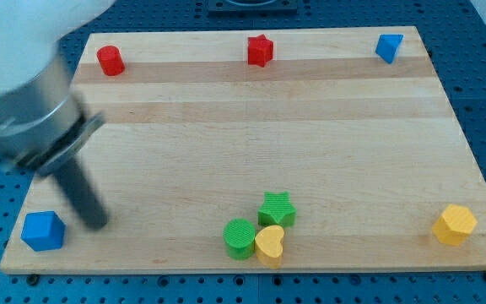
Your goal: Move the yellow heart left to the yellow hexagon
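The yellow heart point(270, 243) lies near the board's bottom edge, touching a green cylinder point(240, 237) on its left and a green star point(277, 209) above it. The yellow hexagon point(455, 225) sits at the bottom right corner. My tip point(96, 224) is at the view's lower left, just right of a blue cube point(42, 230) and far left of the yellow heart. The arm is motion-blurred.
A red cylinder point(110, 60) sits at the top left, a red star point(260, 51) at the top middle, a blue triangular block point(388, 46) at the top right. The wooden board point(226, 135) ends close below the bottom blocks.
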### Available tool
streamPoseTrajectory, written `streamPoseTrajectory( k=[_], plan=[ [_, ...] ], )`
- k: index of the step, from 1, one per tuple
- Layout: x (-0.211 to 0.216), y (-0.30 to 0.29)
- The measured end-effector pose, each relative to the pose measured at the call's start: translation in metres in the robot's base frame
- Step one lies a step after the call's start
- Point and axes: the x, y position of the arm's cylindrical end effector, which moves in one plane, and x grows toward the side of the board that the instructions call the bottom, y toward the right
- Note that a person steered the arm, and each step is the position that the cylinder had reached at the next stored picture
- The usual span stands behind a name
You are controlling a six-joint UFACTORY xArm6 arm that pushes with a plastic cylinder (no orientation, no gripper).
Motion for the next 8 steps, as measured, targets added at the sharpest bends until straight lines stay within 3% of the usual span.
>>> streamPoseTrajectory(
  k=[1,8],
  plan=[
    [0.022,-0.011],
    [0.022,0.04]
  ],
)
